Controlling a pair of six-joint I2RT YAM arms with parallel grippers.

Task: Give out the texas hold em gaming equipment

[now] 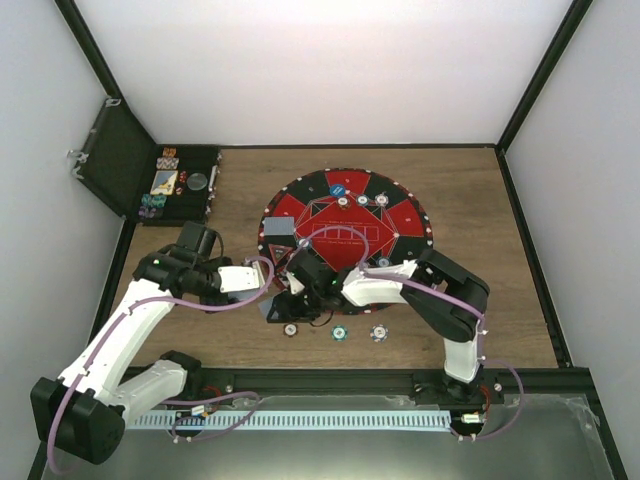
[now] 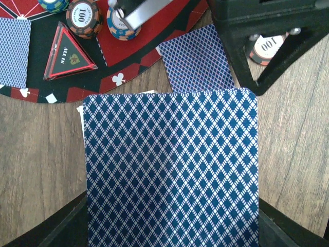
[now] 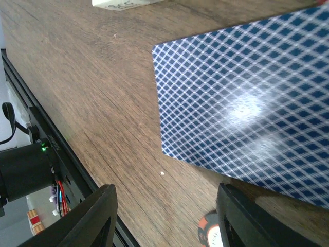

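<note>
My left gripper (image 1: 266, 280) is shut on a deck of playing cards (image 2: 172, 170) with blue diamond-pattern backs and holds it just off the near edge of the round red-and-black mat (image 1: 300, 205). One card (image 2: 198, 64) lies face down on the wood in front of the deck. My right gripper (image 1: 300, 290) is open and empty beside it, and shows black in the left wrist view (image 2: 262, 41). In the right wrist view its fingers (image 3: 97, 216) spread over bare wood, with a blue-backed card (image 3: 247, 113) ahead and a chip (image 3: 211, 234) near the right finger.
Three poker chips (image 1: 339, 331) lie in a row on the wood near the front edge. Chips (image 2: 85, 18), a triangular ALL IN marker (image 2: 67, 54) and another card (image 2: 13, 51) sit on the mat. An open black case (image 1: 175, 185) with chips stands at the back left.
</note>
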